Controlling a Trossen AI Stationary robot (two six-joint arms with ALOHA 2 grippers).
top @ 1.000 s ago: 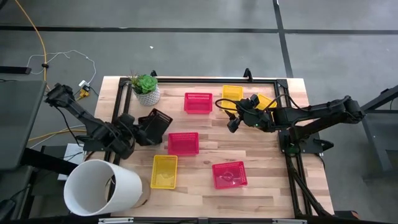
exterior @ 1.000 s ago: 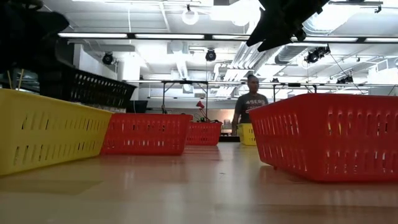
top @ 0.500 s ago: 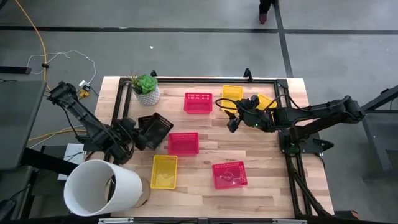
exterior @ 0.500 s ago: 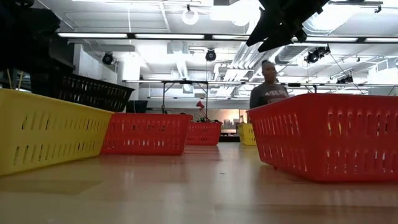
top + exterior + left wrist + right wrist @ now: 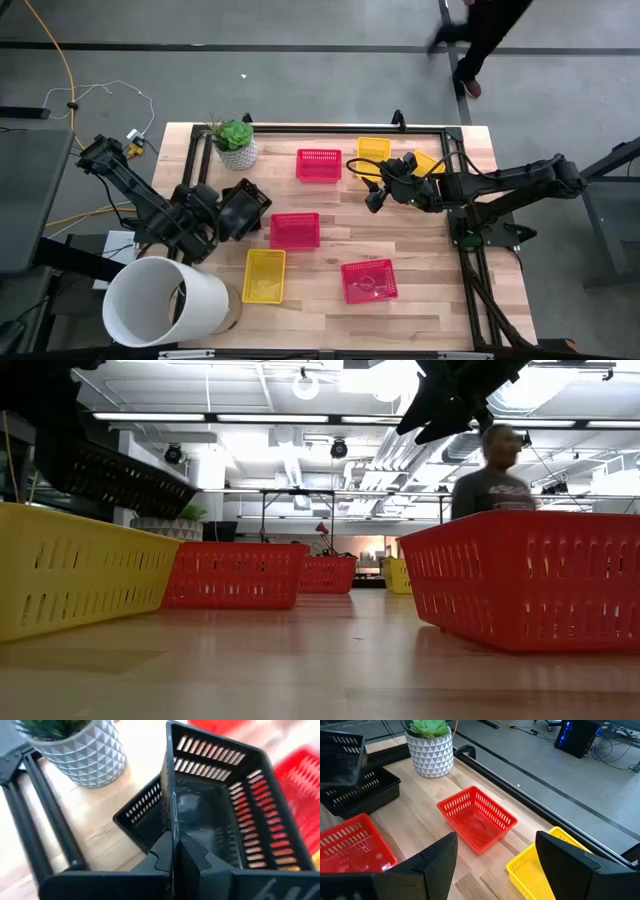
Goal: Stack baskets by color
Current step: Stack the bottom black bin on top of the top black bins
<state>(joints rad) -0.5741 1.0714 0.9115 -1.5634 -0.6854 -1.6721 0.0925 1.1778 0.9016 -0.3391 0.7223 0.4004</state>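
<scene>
Two arms work over the wooden table (image 5: 420,300), and the white pot with a green plant (image 5: 236,142) at its far left corner serves as the landmark. Nearest the camera side and left of the pot stands the large white bucket (image 5: 160,303). Just in front of the pot, the left gripper (image 5: 222,215) is pinched together on the wall of a black basket (image 5: 246,208), holding it tilted above a second black basket (image 5: 142,815) that rests on the wood beside the pot. Right of these and in front of the pot lies a red basket (image 5: 295,229), with a yellow basket (image 5: 264,275) farther toward the front edge. Level with the pot and to its right sits another red basket (image 5: 318,164). Farther right and well forward lies a third red basket (image 5: 368,280). Beyond that, level with the pot, a yellow basket (image 5: 373,150) sits near the far edge. The right gripper (image 5: 376,193) hovers just in front of it, fingers spread apart and holding nothing. Another yellow basket (image 5: 428,162) shows partly behind that arm.
</scene>
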